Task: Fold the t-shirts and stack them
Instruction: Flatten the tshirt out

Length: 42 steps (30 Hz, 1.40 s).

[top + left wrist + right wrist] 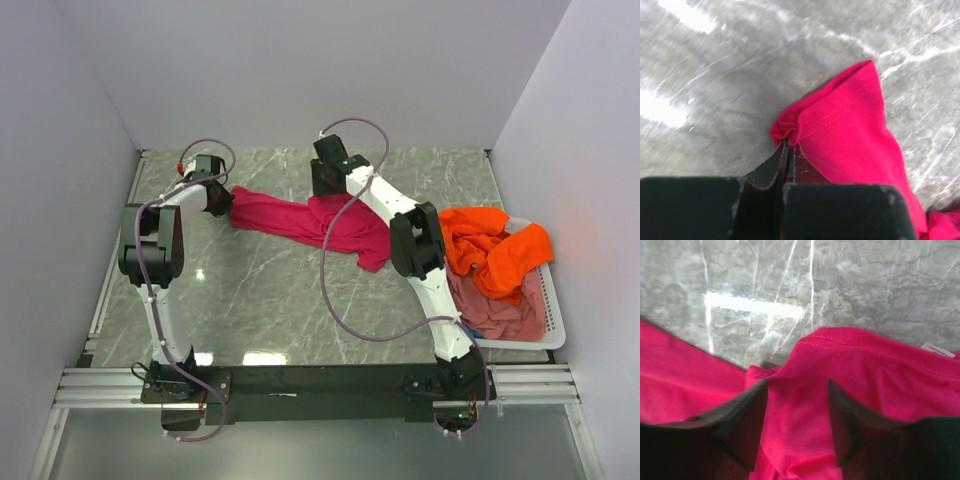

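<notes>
"Where's the shirt they're on?"

"The crimson t-shirt (pixel 310 222) lies unfolded on the grey marble table (pixel 260 300). It's strung out across the far half between the two arms, and a loose bunch trails back beside the right arm's elbow."

"What's the left claw doing?"

"The left gripper (pixel 788 150) is pinched tight on a stitched corner of it. The fingers meet, the cloth puckers at their tips, and the hem stitching runs off to the right ( plain in the wrist view)."

"And the right one?"

"The right gripper (pixel 797 390) has its jaws well apart, astride the cloth just below the neckband. The crimson fabric fills the gap between the fingers, but as far as I can see neither finger presses it."

"Any writing on it?"

"There's a small white label (pixel 937 350) at the collar seam, by the right edge of that wrist view. It has some grey print, too small and blurred to read."

"And the other shirts?"

"They're over on the right, in the white basket (pixel 553 300). The orange t-shirt (pixel 495 245) is heaped on top at the far end, partly over the rim. The pink-red t-shirt (pixel 500 315) is crumpled beneath it at the near end. Neither is folded."
</notes>
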### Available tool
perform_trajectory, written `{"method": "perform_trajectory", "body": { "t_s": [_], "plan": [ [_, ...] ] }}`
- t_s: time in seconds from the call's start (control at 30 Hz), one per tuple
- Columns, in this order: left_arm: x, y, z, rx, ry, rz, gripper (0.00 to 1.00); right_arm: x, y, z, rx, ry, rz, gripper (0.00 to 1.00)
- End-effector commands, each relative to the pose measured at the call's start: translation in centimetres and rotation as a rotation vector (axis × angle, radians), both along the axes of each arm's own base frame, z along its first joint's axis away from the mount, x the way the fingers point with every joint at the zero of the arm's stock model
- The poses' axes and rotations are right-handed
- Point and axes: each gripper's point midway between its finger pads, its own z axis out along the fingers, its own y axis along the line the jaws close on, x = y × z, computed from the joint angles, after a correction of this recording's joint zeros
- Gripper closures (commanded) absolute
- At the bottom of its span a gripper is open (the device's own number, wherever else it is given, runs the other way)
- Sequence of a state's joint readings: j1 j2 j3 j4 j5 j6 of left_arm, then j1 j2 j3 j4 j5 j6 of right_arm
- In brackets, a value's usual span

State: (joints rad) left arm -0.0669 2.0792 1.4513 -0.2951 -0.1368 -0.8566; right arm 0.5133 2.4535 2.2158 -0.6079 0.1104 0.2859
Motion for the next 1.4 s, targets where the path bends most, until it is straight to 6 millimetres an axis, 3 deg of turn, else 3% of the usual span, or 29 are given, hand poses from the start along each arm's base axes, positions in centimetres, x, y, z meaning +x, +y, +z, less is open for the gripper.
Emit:
{"method": "perform_trajectory", "body": {
  "t_s": [0.0, 0.07, 0.1, 0.17, 0.23, 0.27, 0.3, 0.4, 0.47, 0.57, 0.7, 0.77, 0.87, 1.0, 1.1, 1.23, 1.33, 1.37],
  "plan": [
    [-0.1, 0.8, 3.7, 0.049, -0.078, 0.002, 0.99, 0.1, 0.5, 0.0, -0.003, -0.009, 0.003, 0.53],
    [-0.5, 1.0, 4.4, 0.058, -0.088, 0.007, 0.99, 0.4, 0.5, 0.1, -0.004, -0.014, -0.008, 0.61],
    [-0.6, 1.1, 4.7, 0.064, -0.093, 0.007, 0.99, 0.7, 0.4, 0.4, -0.004, -0.026, -0.015, 0.8],
    [-1.0, 1.2, 5.8, 0.067, -0.109, 0.005, 0.99, 0.9, 0.2, 1.1, -0.006, -0.042, -0.036, 0.99],
    [-1.5, 1.2, 6.4, 0.076, -0.117, 0.0, 0.99, 0.9, -0.1, 3.4, 0.007, -0.087, -0.047, 1.0],
    [-1.6, 1.3, 7.7, 0.078, -0.14, 0.004, 0.99, 0.9, -0.2, 4.5, 0.018, -0.109, -0.054, 1.0],
    [-1.8, 1.5, 8.3, 0.083, -0.149, 0.007, 0.99, 0.7, -0.4, 7.2, 0.047, -0.159, -0.056, 1.0],
    [-2.6, 1.3, 10.2, 0.077, -0.185, 0.005, 0.99, -0.2, -0.4, 11.5, 0.113, -0.24, -0.034, 1.0],
    [-3.0, 1.0, 10.7, 0.072, -0.192, 0.003, 0.99, -0.7, 0.0, 12.1, 0.137, -0.229, -0.014, 1.0],
    [-3.7, 0.6, 10.3, 0.065, -0.176, 0.002, 0.99, -1.4, 0.9, 10.4, 0.133, -0.174, 0.002, 1.0],
    [-4.1, 0.3, 10.1, 0.06, -0.162, 0.007, 0.99, -1.4, 2.7, 6.6, 0.09, -0.099, 0.021, 0.97],
    [-4.4, 0.2, 9.8, 0.056, -0.152, 0.008, 0.99, -0.9, 3.3, 5.7, 0.097, -0.089, 0.013, 0.88],
    [-4.9, 0.1, 9.6, 0.057, -0.148, 0.007, 0.99, 0.3, 4.0, 4.5, 0.113, -0.091, -0.006, 0.63],
    [-5.4, 0.1, 9.0, 0.055, -0.131, 0.005, 0.99, 0.7, 4.3, 1.7, 0.096, -0.048, -0.013, 0.48],
    [-5.8, 0.3, 8.5, 0.06, -0.12, 0.009, 0.99, 0.1, 4.5, -0.5, 0.081, 0.0, -0.009, 0.48],
    [-6.0, 0.5, 8.4, 0.074, -0.112, 0.021, 0.99, -0.7, 4.1, -1.9, 0.005, 0.017, -0.019, 0.5],
    [-6.1, 0.6, 8.6, 0.074, -0.116, 0.024, 0.99, -1.0, 3.5, -2.0, -0.05, 0.005, -0.031, 0.71],
    [-6.1, 0.6, 8.9, 0.074, -0.123, 0.026, 0.99, -1.1, 3.2, -1.7, -0.061, 0.001, -0.039, 0.91]
  ]
}}
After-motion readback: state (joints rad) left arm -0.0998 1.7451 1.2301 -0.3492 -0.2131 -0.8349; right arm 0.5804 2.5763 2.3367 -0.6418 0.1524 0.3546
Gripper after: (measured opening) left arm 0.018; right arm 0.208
